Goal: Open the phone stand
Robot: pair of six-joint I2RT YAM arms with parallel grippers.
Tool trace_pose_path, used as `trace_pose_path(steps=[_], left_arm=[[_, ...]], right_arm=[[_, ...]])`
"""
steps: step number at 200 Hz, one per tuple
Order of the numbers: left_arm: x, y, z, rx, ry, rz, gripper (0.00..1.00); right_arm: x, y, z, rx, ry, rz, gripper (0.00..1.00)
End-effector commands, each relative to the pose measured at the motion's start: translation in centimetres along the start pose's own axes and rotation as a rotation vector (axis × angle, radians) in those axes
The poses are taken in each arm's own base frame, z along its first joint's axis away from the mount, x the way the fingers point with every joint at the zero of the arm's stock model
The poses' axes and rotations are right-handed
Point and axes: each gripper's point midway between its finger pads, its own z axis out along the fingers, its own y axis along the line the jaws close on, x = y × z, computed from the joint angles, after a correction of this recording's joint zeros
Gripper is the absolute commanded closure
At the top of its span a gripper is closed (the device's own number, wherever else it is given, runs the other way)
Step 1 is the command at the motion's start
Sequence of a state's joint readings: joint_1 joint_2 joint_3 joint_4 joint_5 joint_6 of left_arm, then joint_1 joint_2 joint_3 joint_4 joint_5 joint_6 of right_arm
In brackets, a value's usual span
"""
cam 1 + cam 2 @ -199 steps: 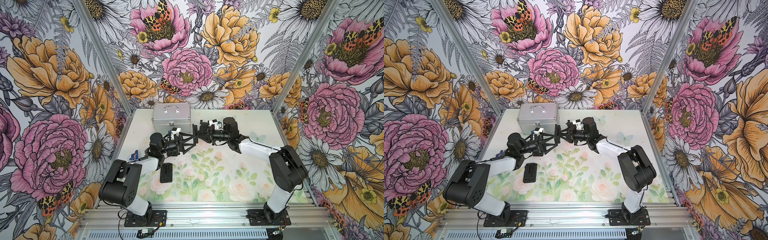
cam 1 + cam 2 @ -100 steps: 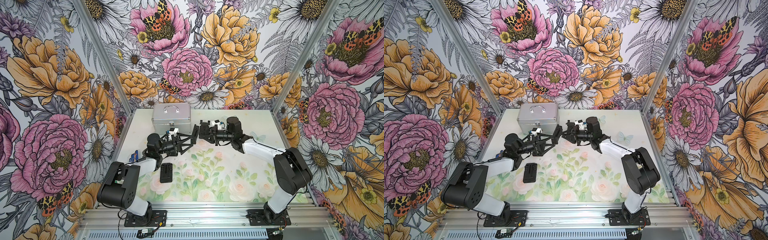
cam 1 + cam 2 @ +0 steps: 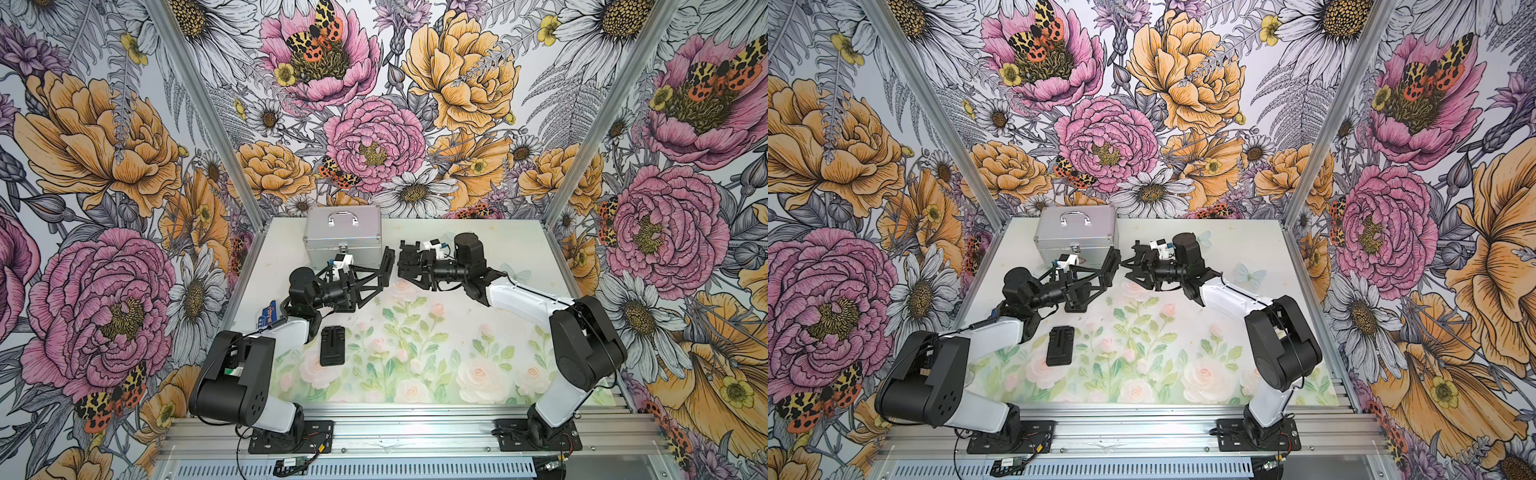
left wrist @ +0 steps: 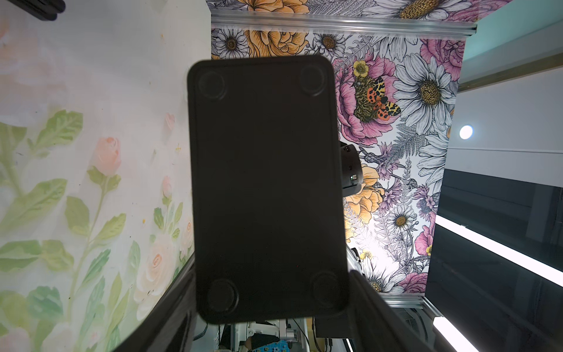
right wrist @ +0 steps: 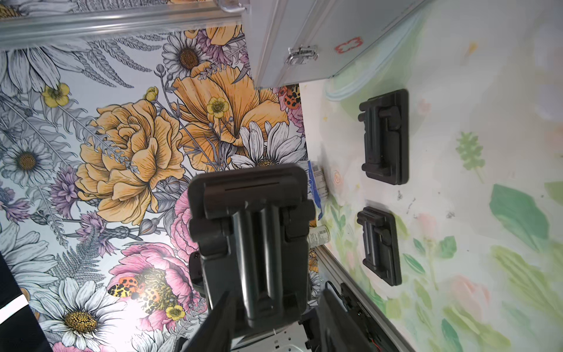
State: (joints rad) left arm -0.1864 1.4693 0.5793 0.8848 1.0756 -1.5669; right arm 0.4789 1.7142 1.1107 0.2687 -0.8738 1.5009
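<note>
A black phone stand hangs folded flat above the back of the table, between my two grippers. My left gripper is shut on its long edges. The left wrist view shows the stand's underside with round feet, a finger on each side. My right gripper faces it from the other side, open. In the right wrist view the stand's hinged face sits between spread fingers that stand apart from it. Both top views show it edge-on.
A silver case stands at the back, just behind the left gripper. Two more folded stands lie on the table: one near the left arm, one closer to the case. A blue packet lies at the left edge.
The right gripper's jaws have spread apart and come off the stand. The left gripper has kept its hold and lifted the stand slightly.
</note>
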Motion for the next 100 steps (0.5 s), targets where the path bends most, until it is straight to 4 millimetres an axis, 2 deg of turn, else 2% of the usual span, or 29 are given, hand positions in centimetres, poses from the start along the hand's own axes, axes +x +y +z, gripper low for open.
trace_pose_path(steps=[1, 45, 100], left_arm=[[0.5, -0.6, -0.4, 0.010, 0.017, 0.054, 0.50], [0.3, -0.6, -0.3, 0.008, 0.018, 0.056, 0.51], [0.5, -0.5, -0.3, 0.006, 0.028, 0.055, 0.51]], right_arm=[[1.1, 1.9, 0.6, -0.028, 0.027, -0.050, 0.49], [2.6, 1.5, 1.5, -0.017, 0.050, -0.052, 0.53], [2.1, 1.9, 2.5, -0.019, 0.036, -0.064, 0.59]])
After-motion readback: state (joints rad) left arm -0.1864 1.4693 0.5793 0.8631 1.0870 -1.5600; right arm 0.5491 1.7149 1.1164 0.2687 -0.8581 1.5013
